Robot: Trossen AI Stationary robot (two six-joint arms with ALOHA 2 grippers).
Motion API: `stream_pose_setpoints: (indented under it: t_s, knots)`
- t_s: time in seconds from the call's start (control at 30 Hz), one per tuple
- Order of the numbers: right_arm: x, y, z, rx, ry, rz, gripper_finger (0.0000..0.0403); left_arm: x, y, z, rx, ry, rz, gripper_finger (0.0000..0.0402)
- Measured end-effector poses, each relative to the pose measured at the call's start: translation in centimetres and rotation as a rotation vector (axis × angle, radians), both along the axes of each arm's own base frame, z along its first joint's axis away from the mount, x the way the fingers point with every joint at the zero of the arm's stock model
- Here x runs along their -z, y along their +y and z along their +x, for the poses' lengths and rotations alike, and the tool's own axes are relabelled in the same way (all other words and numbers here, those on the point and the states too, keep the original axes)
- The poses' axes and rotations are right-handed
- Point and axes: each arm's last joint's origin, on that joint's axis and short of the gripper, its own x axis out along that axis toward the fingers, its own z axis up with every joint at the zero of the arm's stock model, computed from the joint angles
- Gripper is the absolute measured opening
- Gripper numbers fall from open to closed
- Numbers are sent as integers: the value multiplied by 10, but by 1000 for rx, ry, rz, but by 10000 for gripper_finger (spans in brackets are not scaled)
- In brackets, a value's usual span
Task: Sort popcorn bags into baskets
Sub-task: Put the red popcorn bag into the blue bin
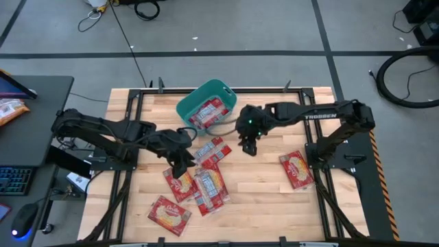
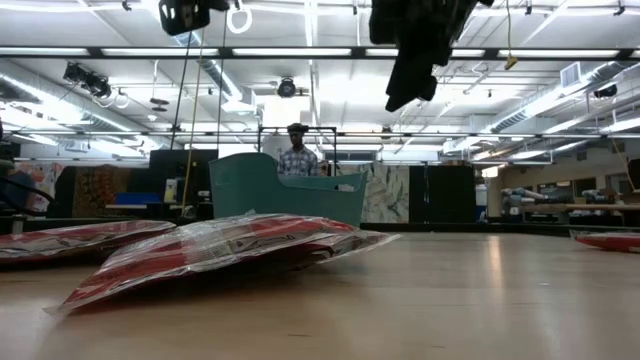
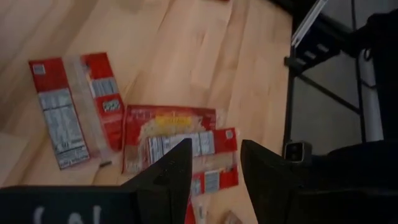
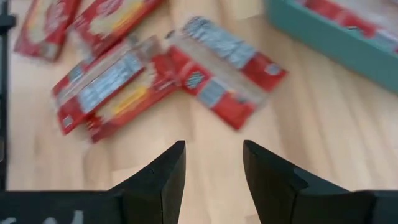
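Note:
Several red popcorn bags lie flat on the wooden table: one (image 1: 211, 151) just near of the basket, a loose pile (image 1: 199, 184) below it, one (image 1: 169, 214) by the near edge and one (image 1: 296, 169) apart on the right. The teal basket (image 1: 206, 104) stands at the far middle and holds a few bags (image 1: 208, 112). My left gripper (image 1: 182, 161) hovers open over the pile (image 3: 168, 134), touching nothing. My right gripper (image 1: 247, 144) hangs open above bare wood between basket (image 4: 336, 37) and bags (image 4: 227, 68).
A black frame rail runs round the table (image 1: 274, 206). Bare wood lies between the pile and the lone right bag. A dark side table with a keyboard (image 1: 17, 180) and an orange-and-white packet (image 1: 10, 110) stands left. A person (image 2: 296, 152) stands far behind the basket.

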Motion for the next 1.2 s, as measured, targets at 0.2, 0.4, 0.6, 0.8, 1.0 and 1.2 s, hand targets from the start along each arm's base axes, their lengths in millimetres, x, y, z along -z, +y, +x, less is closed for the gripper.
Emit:
stream_pose_setpoints:
  t_s: [0.2,0.4,0.6,0.8,1.0,1.2]
  knots:
    - [15,37,10,-51,53,-15,165,14,-8,-3,47,41,-8,141]
    - [27,61,15,-48,95,-17,164,24,-26,-10,112,78,-9,141]
    - [31,69,19,9,88,15,164,38,-46,-20,165,118,1,142]
    - [32,76,23,44,62,24,164,66,-68,-21,179,211,107,162]
    - [28,82,26,84,0,23,164,100,-78,-10,177,348,227,196]
    - [28,90,25,90,-5,40,164,128,-70,7,334,507,142,193]
